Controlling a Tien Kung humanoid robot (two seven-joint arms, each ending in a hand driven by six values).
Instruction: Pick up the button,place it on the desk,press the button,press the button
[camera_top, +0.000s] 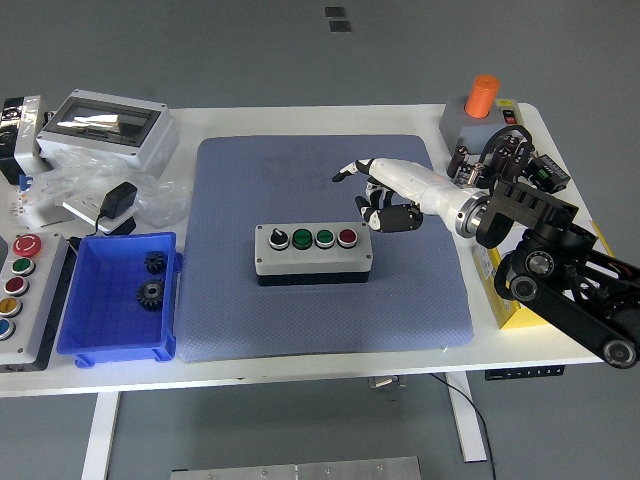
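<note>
A grey button box (312, 253) lies on the blue mat (320, 180), near its middle. Its top carries a black selector knob, two green buttons and a red button (347, 237) at the right end. My right hand (372, 195) hovers above and behind the box's right end, apart from it. Its white index finger (350, 170) points left, the other fingers curled under, and it holds nothing. My left arm is out of view.
A blue bin (115, 300) with two black gears sits at the left. Left of it lies a panel of coloured buttons (20, 290). A grey enclosure (105, 125) and plastic bags are at the back left. An orange-topped switch box (480, 110) and black parts stand back right.
</note>
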